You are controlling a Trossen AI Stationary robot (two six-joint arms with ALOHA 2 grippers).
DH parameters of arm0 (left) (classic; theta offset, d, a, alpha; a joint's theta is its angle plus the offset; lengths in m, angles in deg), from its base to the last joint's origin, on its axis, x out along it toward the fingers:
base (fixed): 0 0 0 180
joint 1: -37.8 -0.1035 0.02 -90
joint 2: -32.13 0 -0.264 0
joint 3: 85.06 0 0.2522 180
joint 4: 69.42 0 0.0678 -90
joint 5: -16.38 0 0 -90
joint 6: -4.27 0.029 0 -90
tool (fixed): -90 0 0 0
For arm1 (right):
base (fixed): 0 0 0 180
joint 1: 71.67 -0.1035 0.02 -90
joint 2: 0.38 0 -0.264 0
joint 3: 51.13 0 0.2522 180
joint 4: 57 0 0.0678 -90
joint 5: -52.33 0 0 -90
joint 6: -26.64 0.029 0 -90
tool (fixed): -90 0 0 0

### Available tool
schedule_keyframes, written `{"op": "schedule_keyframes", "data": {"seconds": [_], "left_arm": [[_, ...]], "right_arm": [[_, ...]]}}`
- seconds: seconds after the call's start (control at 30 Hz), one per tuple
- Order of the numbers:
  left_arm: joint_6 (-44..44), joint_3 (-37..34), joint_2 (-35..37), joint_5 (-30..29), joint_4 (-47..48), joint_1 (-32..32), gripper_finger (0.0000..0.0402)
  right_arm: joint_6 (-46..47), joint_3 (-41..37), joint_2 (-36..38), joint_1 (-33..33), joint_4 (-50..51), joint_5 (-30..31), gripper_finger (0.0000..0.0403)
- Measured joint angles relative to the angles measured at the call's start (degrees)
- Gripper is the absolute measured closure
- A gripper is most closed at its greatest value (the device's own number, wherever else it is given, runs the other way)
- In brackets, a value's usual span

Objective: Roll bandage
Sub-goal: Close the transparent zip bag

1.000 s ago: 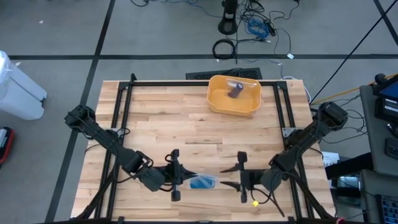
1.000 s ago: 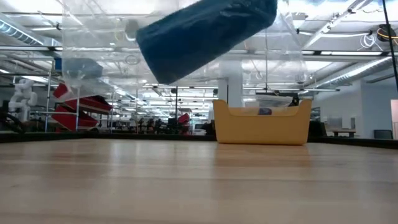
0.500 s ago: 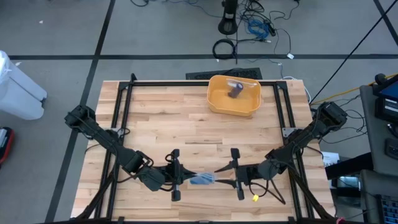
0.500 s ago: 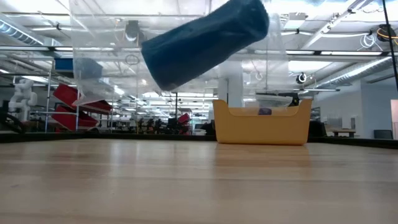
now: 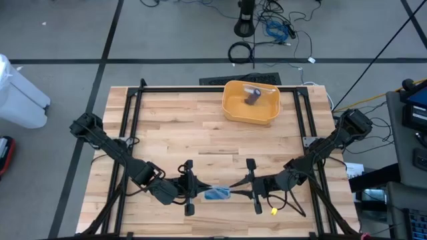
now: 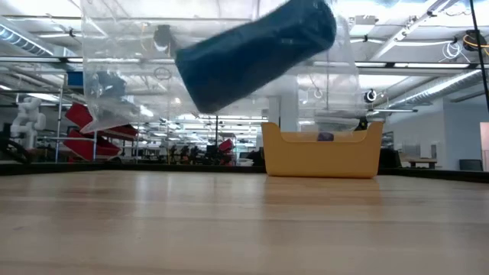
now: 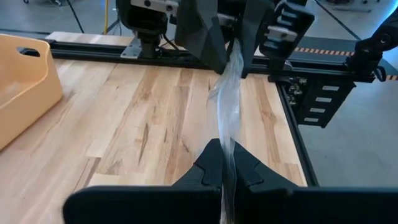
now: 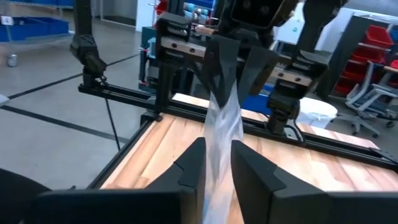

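Gripping one end of a clear plastic bag [image 5: 215, 194] near the front edge of the tabletop [image 5: 173, 127], left end effector [image 5: 189, 195] with fingers [image 7: 208, 167] pinched together on the film. Hanging inside that bag, clear of the wood, the blue bandage roll [image 6: 256, 52] (tilted, one end higher than the other in the low view). Extending between the two arms, the bag's film running straight from one pair of fingers to the other in both wrist views. Not yet clamping the opposite end of the bag, right end effector [image 5: 251, 194], fingers [image 8: 193, 165] still slightly open around the plastic and facing the left one head-on, near the middle of the front edge. Sitting well apart near the back edge of the tabletop, right of centre, a yellow bin [image 5: 232, 105] holding a small dark object [image 5: 252, 99] (too small to identify).
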Motion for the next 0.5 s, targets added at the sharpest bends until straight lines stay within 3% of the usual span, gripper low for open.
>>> {"op": "schedule_keyframes", "data": {"seconds": [0.27, 0.5], "left_arm": [[-0.1, 0.0, -0.8, 2.4, 0.0, -1.1, 0.0402], [-0.2, 0.0, -0.8, 2.9, 0.0, -1.2, 0.0402]], "right_arm": [[0.2, 0.0, 0.0, 1.2, 0.5, -2.5, 0.0314], [0.2, 0.0, 0.0, 1.0, 1.9, -2.5, 0.0385]]}}
